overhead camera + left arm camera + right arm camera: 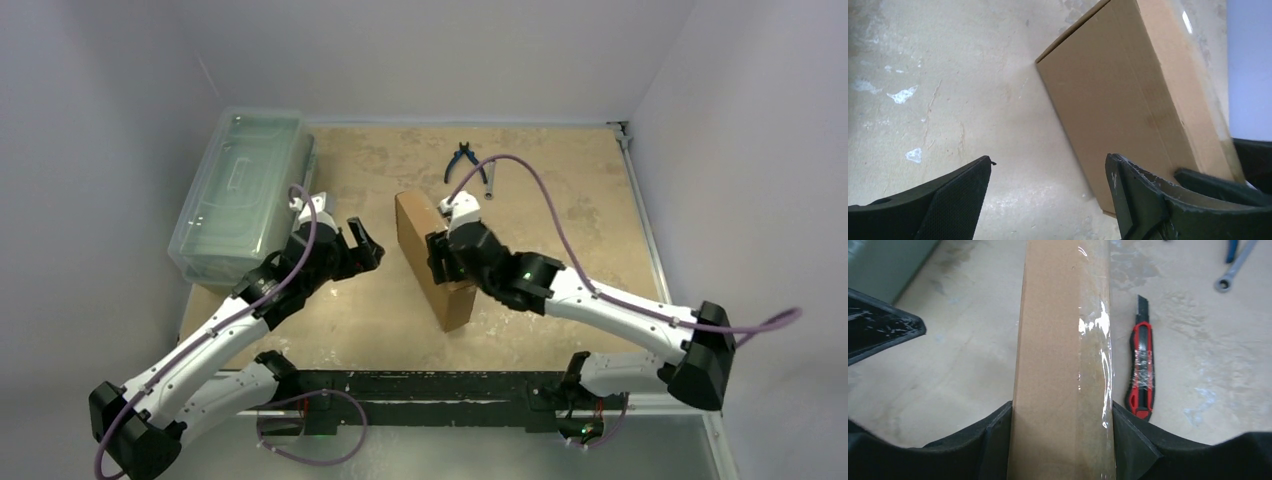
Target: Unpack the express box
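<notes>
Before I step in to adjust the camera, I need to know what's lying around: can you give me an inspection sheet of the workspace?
Surface: table, worn beige, scuffed.
Job's things: express box standing on edge mid-table, closed, clear tape along its upper side.
Clutter: clear lidded bin back left; pliers and wrench at the back; red utility knife beside the box.
End effectors: left end effector open, empty, apart from the box; right end effector clamped across the box.
Cables: purple cables looping loosely over both arms.
Surroundings: plain pale walls; nothing else seen.
</notes>
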